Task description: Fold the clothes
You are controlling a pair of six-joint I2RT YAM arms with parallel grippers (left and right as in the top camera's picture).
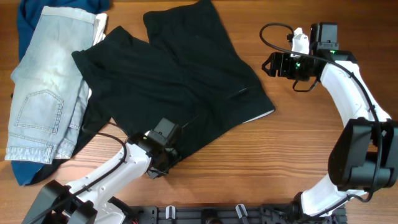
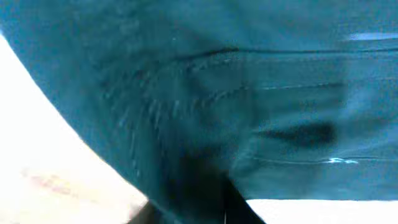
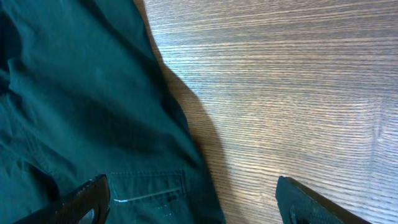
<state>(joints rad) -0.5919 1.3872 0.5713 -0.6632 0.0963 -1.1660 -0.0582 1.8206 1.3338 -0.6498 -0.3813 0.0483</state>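
The black shorts (image 1: 186, 81) lie spread flat across the middle of the wooden table, with a strip of pale lining at their right edge. My left gripper (image 1: 171, 146) sits at the shorts' near edge. In the left wrist view its dark fingers (image 2: 199, 205) are closed together with the fabric (image 2: 249, 93) bunched between them. My right gripper (image 1: 268, 64) hovers just off the shorts' right side, open and empty. In the right wrist view its fingers (image 3: 193, 202) are wide apart over the shorts' edge (image 3: 74, 93) and bare wood.
Light-blue denim shorts (image 1: 43, 87) lie at the far left on a dark blue garment (image 1: 28, 18), touching the black shorts' left side. Bare table (image 1: 280, 155) shows to the right and front.
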